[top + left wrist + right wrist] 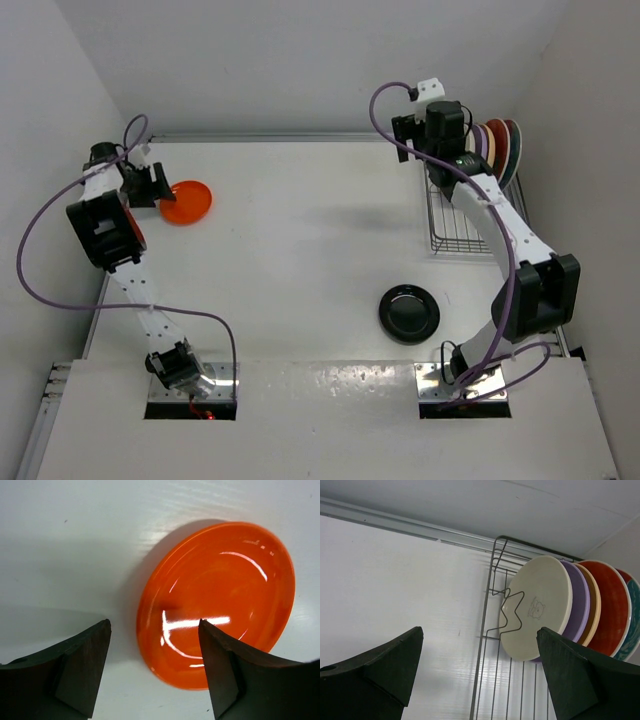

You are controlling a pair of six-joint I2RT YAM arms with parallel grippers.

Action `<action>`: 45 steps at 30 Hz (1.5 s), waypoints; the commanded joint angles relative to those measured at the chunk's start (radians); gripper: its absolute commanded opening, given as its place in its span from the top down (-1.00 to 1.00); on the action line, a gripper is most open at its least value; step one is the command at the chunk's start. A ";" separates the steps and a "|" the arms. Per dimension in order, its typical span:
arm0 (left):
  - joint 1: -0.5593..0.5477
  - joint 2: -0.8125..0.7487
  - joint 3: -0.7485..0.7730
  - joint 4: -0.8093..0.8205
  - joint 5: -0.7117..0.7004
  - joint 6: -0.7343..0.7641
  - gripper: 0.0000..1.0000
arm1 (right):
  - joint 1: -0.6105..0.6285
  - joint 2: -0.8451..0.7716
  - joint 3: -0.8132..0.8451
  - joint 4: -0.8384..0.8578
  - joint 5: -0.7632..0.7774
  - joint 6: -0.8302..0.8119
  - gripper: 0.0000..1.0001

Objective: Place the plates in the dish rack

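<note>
Beneath the left jaws lies the orange plate.

L gripper, R gripper: jaws apart, arms extended, L apparently lower.

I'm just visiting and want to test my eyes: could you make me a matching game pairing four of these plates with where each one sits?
Plates:
1. orange plate
2. black plate
3. cream-white plate
4. lavender plate

Places:
A. standing in the dish rack, second in the row
B. flat on the table, beside the left arm
C. standing in the dish rack, at the front of the row
D. flat on the table, beside the right arm

Pairs: 1-B, 2-D, 3-C, 4-A
</note>
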 commanded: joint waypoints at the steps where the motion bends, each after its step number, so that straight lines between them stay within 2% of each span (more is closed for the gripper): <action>1: 0.033 0.070 -0.061 -0.158 0.052 0.074 -0.50 | 0.028 -0.037 0.009 0.054 0.022 -0.033 -0.88; 2: 0.033 0.081 -0.076 -0.168 0.064 0.085 -0.46 | 0.033 -0.039 0.006 0.055 0.024 -0.039 -0.88; 5: 0.024 0.096 -0.076 -0.168 0.095 0.094 -0.10 | 0.045 -0.037 0.008 0.074 0.018 -0.043 -0.90; 6: 0.015 0.108 -0.076 -0.168 0.110 0.094 0.21 | 0.053 -0.039 0.008 0.075 0.018 -0.043 -0.90; 8: 0.005 0.119 -0.053 -0.168 0.158 0.094 0.56 | 0.062 -0.034 0.008 0.086 0.019 -0.045 -0.90; 9: -0.005 0.119 -0.053 -0.168 0.172 0.094 0.83 | 0.071 -0.034 0.006 0.088 0.015 -0.042 -0.90; 10: -0.005 0.119 -0.044 -0.168 0.202 0.094 0.97 | 0.077 -0.032 0.000 0.092 0.018 -0.039 -0.90; 14: -0.062 0.108 -0.033 -0.180 0.360 0.121 1.00 | 0.096 -0.019 -0.020 0.092 -0.030 0.028 -0.90; 18: -0.159 0.027 -0.033 -0.220 0.483 0.200 1.00 | 0.120 0.032 -0.026 0.042 -0.177 0.136 -0.84; 19: -0.203 0.009 -0.033 -0.234 0.506 0.257 1.00 | 0.129 0.055 -0.038 0.040 -0.317 0.145 -0.84; 20: -0.226 -0.010 -0.033 -0.250 0.546 0.294 1.00 | 0.143 0.082 -0.046 0.051 -0.382 0.157 -0.84; 22: -0.275 -0.063 -0.006 -0.331 0.584 0.388 1.00 | 0.169 0.130 -0.050 0.057 -0.613 0.162 -0.87; 23: -0.325 -0.079 0.004 -0.364 0.601 0.502 1.00 | 0.180 0.177 -0.031 0.052 -0.657 0.168 -0.91; 24: -0.352 -0.094 0.013 -0.396 0.632 0.560 1.00 | 0.197 0.202 0.004 0.037 -0.727 0.187 -0.97; 26: -0.427 -0.129 0.036 -0.470 0.657 0.672 1.00 | 0.212 0.297 0.049 0.026 -0.809 0.217 -0.97; 29: -0.511 -0.154 0.061 -0.505 0.683 0.721 1.00 | 0.217 0.400 0.156 0.045 -0.888 0.262 -0.97; 33: -0.565 -0.172 0.087 -0.505 0.707 0.709 1.00 | 0.223 0.466 0.215 0.003 -0.961 0.260 -0.95; 35: -0.565 -0.183 0.097 -0.496 0.721 0.689 1.00 | 0.222 0.469 0.195 0.005 -0.992 0.279 -0.80; 37: -0.574 -0.205 0.107 -0.485 0.747 0.666 1.00 | 0.222 0.471 0.152 0.028 -1.002 0.315 -0.42; 38: -0.574 -0.205 0.107 -0.455 0.747 0.651 1.00 | 0.223 0.465 0.144 0.045 -1.004 0.323 0.05; 40: -0.574 -0.215 0.107 -0.429 0.738 0.604 1.00 | 0.216 0.451 0.112 0.048 -1.007 0.346 0.56; 41: -0.564 -0.225 0.107 -0.407 0.695 0.570 1.00 | 0.209 0.428 0.098 0.077 -1.006 0.357 0.90; 42: -0.564 -0.225 0.107 -0.358 0.660 0.533 0.85 | 0.203 0.417 0.086 0.098 -0.987 0.366 1.00; 43: -0.564 -0.225 0.107 -0.337 0.613 0.466 0.32 | 0.191 0.368 0.034 0.111 -0.976 0.381 1.00; 44: -0.564 -0.225 0.120 -0.318 0.495 0.435 0.04 | 0.177 0.348 0.019 0.153 -0.954 0.392 1.00; 45: -0.564 -0.234 0.131 -0.282 0.430 0.404 -0.16 | 0.168 0.331 -0.006 0.167 -0.943 0.406 1.00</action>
